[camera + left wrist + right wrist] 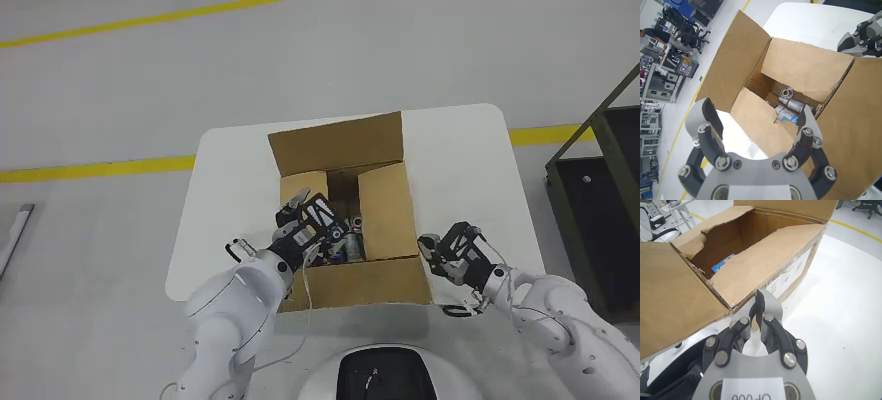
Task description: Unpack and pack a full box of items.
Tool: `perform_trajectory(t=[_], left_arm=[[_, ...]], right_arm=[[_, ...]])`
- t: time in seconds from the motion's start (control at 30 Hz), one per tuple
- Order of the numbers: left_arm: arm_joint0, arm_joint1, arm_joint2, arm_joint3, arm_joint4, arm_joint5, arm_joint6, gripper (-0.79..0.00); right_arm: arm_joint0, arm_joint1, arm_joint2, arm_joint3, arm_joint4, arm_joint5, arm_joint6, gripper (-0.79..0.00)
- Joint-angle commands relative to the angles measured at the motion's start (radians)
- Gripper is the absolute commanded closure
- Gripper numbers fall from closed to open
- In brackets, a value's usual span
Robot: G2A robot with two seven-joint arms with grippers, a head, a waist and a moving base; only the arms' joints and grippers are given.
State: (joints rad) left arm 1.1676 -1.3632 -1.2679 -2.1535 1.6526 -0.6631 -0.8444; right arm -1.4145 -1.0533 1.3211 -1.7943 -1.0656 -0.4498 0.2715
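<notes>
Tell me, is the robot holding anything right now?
No, nothing. The left gripper is open above the cardboard box, and the right gripper is shut on nothing beside the box.

Bright, even overhead light washes the white surface almost to glare, leaves the inside of the cardboard box in deep shade, casts only soft shadows beside it, and both wrist views bow straight lines near their edges.
</notes>
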Motion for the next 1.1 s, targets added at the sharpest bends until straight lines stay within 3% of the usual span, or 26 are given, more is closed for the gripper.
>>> perform_trajectory(t=[0.0, 0.3, 0.53, 1.07], left_arm=[[0.005, 0.001, -0.001, 0.003, 0.007, 0.013, 0.016, -0.785], [-0.029, -0.003, 0.069, 0.095, 0.088, 0.104, -0.002, -0.785], [-0.082, -0.01, 0.132, 0.203, 0.167, 0.172, -0.031, -0.785], [-0.068, -0.01, 0.134, 0.22, 0.183, 0.197, -0.005, -0.785]], right_arm=[[-0.008, 0.001, 0.0, -0.014, -0.009, -0.008, 0.006, 0.0], [-0.061, 0.01, 0.112, -0.112, 0.014, 0.023, -0.027, 0.0], [-0.042, 0.015, 0.171, -0.203, 0.038, 0.01, -0.015, 0.0], [-0.019, 0.012, 0.133, -0.197, 0.018, -0.002, -0.003, 0.0]])
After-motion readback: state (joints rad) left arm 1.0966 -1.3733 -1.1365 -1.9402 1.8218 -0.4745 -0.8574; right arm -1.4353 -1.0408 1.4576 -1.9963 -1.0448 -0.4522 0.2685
